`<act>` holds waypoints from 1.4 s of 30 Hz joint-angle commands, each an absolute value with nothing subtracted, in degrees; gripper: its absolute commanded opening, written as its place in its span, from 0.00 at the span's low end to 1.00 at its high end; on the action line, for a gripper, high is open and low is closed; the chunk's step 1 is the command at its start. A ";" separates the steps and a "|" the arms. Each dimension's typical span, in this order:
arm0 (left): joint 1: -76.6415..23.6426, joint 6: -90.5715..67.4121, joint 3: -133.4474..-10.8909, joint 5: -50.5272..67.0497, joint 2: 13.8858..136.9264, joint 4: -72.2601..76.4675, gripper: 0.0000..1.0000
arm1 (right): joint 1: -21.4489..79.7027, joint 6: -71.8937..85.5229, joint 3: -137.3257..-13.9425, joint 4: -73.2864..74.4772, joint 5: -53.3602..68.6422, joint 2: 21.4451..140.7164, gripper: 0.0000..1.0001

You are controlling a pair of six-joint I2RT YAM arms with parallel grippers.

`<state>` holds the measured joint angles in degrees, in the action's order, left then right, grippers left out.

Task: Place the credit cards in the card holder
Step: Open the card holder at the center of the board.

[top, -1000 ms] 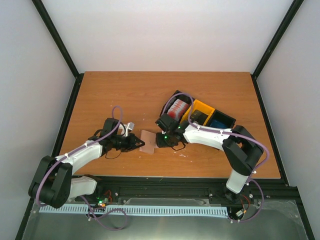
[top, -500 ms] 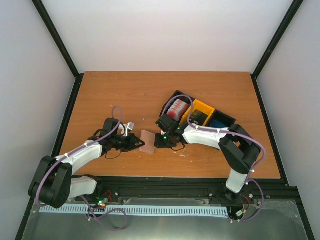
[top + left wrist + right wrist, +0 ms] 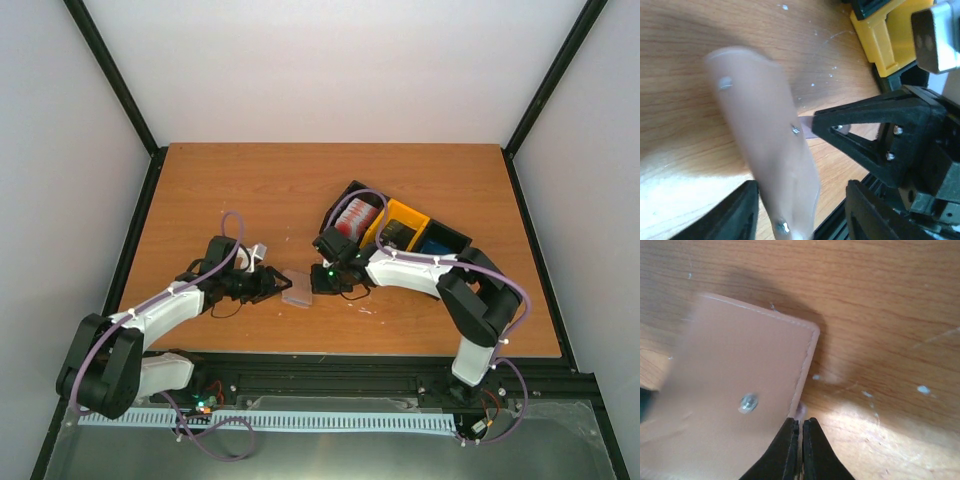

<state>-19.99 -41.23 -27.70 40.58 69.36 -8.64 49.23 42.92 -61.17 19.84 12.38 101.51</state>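
Note:
The tan-brown card holder [image 3: 298, 286] sits tilted on the table between my two grippers. In the left wrist view it [image 3: 765, 140] is blurred and stands between the wide-apart fingers of my open left gripper [image 3: 799, 194]; I cannot tell whether they touch it. My right gripper [image 3: 800, 423] is shut on a thin pale edge at the holder's rim [image 3: 735, 385]. In the top view the left gripper [image 3: 275, 285] is left of the holder and the right gripper [image 3: 318, 281] is right of it. Red credit cards [image 3: 357, 215] and a blue one [image 3: 437, 247] lie in the tray.
The black-and-yellow three-compartment tray [image 3: 405, 213] stands behind my right arm, angled toward the back left; its yellow corner shows in the left wrist view [image 3: 890, 40]. The table's front edge and black rail run just below the holder.
The card holder has gone from lying flat to tilted up and looks narrower from above. My right gripper has shifted slightly left against it. The left gripper has barely moved.

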 commanded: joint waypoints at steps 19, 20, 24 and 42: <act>-20.30 -41.73 -29.58 43.66 73.33 -4.36 0.85 | 49.03 40.96 -66.11 30.51 14.39 91.68 0.03; -20.30 -42.24 -28.82 45.50 73.16 -2.36 0.87 | 49.06 40.80 -66.19 30.60 14.41 91.75 0.03; -20.30 -44.71 -26.74 48.05 73.74 1.17 0.89 | 49.13 40.38 -66.00 30.72 14.34 91.70 0.03; -20.30 -41.94 -28.84 42.79 76.24 -6.86 0.64 | 49.30 40.08 -64.69 30.57 13.28 91.01 0.03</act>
<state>-19.99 -43.79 -26.94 44.38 75.33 -3.97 49.21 40.88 -64.99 30.20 14.11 92.71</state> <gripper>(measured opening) 0.658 0.029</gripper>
